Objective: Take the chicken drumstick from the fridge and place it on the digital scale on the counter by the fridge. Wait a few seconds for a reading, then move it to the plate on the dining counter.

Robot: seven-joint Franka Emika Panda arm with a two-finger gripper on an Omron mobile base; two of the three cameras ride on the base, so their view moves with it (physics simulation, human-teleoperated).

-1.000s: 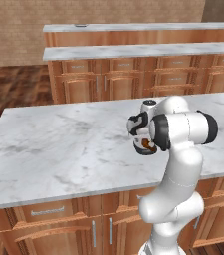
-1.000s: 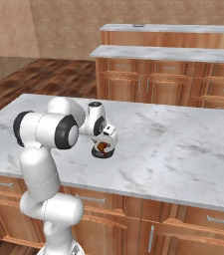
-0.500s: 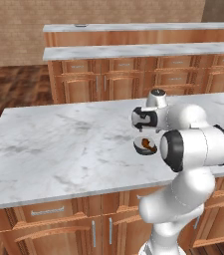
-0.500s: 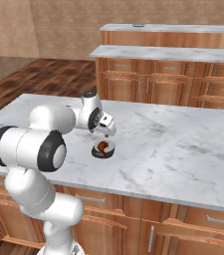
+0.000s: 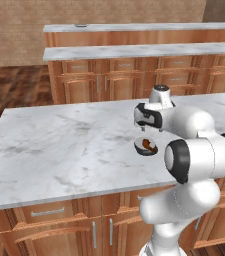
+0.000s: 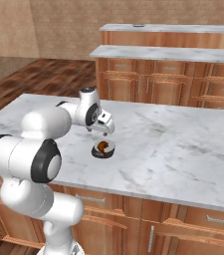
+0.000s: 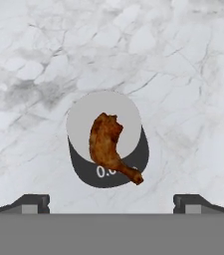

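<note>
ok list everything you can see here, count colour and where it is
chicken drumstick: one, reddish-brown, lying on the digital scale, thin end over the front edge
digital scale: one, dark base with grey top, on the marble counter
marble counter: one, white-grey top on wooden cabinets with drawers
back counters: two marble-topped tiers on wooden cabinets, behind
floor: dark wood, at the left
wall: tan brick, at the back
gripper: one, dark fingertips spread wide, open, above the scale, holding nothing
</note>
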